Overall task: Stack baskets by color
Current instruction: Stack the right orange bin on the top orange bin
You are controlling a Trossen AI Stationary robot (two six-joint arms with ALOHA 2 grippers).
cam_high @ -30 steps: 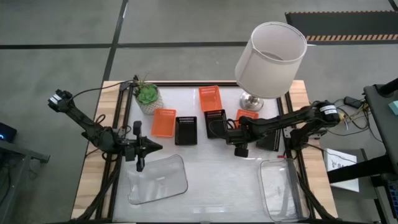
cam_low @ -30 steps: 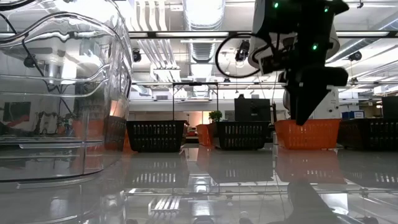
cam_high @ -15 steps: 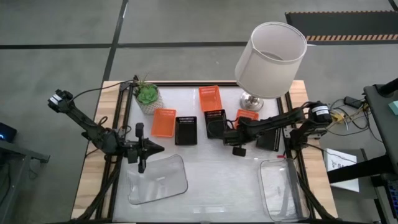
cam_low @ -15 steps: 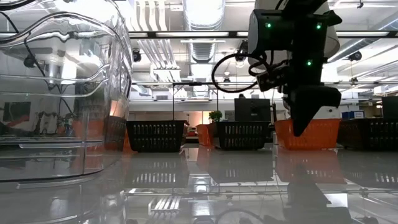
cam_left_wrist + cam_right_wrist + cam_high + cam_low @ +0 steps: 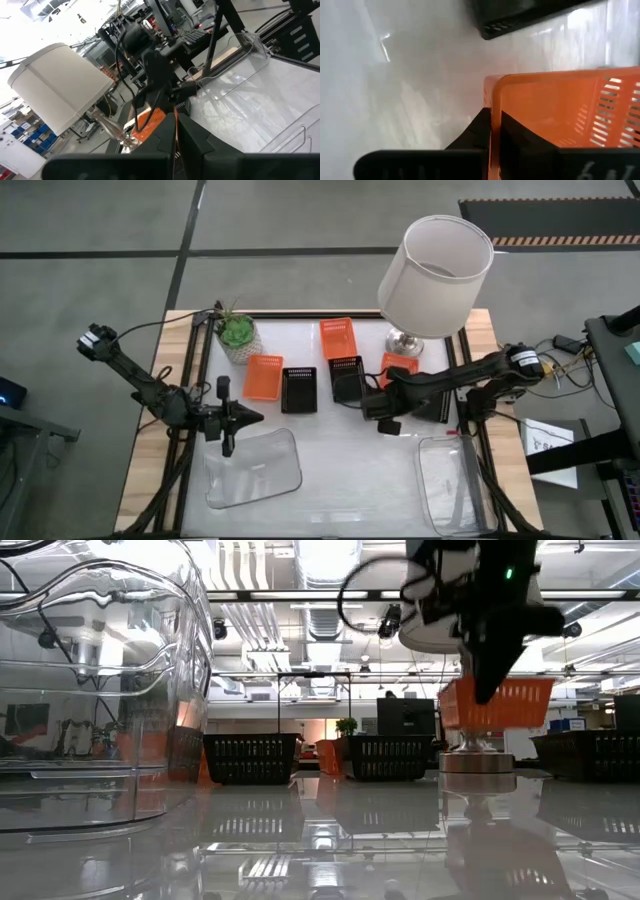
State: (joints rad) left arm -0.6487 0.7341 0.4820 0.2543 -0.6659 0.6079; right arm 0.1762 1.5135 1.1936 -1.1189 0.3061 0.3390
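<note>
I see the right gripper [image 5: 487, 690] pinched on an orange basket's [image 5: 497, 703] wall, basket lifted clear of the glossy white table [image 5: 340, 460] beside the lamp base [image 5: 478, 752] — over the right-centre. Left gripper [image 5: 226, 442] closed on nothing, near a clear tray [image 5: 252, 470]. Behind: open workshop, ceiling ducts (strip lights on).

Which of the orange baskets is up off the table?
The orange basket by the lamp base, pinched by the right gripper; the other two orange baskets sit flat.
</note>
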